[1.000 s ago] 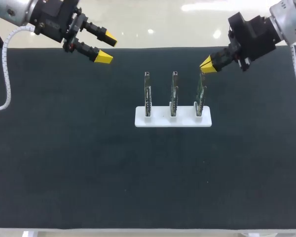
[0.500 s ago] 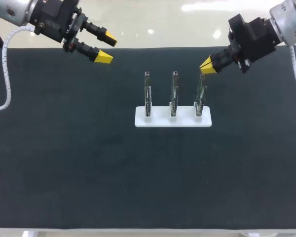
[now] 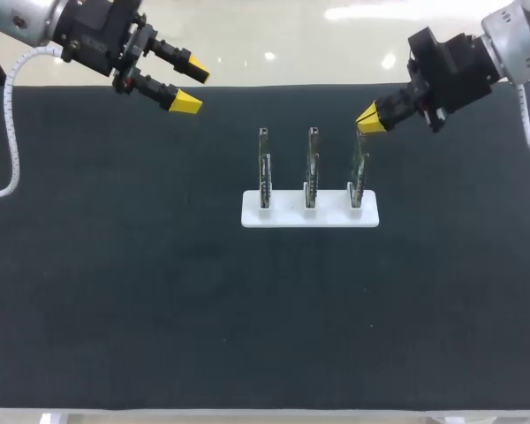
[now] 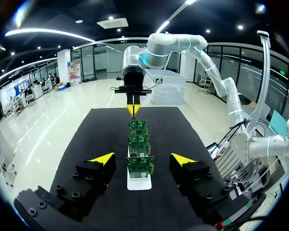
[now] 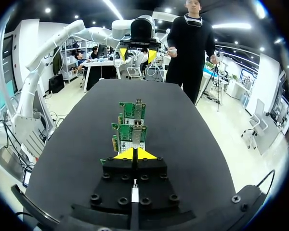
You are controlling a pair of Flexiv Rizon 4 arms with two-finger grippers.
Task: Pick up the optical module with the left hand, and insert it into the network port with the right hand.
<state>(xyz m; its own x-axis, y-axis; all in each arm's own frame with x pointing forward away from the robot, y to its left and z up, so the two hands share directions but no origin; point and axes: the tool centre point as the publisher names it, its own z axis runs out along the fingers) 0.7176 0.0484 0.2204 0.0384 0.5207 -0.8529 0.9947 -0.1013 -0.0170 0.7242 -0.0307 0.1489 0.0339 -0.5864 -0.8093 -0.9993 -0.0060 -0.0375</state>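
Note:
Three green circuit boards stand upright in a white stand (image 3: 287, 213): left (image 3: 263, 168), middle (image 3: 311, 166), right (image 3: 359, 168). Metal network ports show on their faces in the right wrist view (image 5: 137, 109). My right gripper (image 3: 368, 118) is shut, its yellow tips together just above the right board's top edge, and nothing is visible between them (image 5: 135, 154). My left gripper (image 3: 192, 87) hangs open and empty over the table's far left, well away from the boards, which it sees face-on (image 4: 140, 164). No loose optical module shows in any view.
The black mat (image 3: 159, 291) covers the whole table around the stand. A white cable (image 3: 11, 132) from my left arm hangs over the mat's left edge. In the left wrist view my right gripper (image 4: 133, 110) shows beyond the far board.
The right wrist has shifted very slightly above the right board. The left arm and the boards have not moved.

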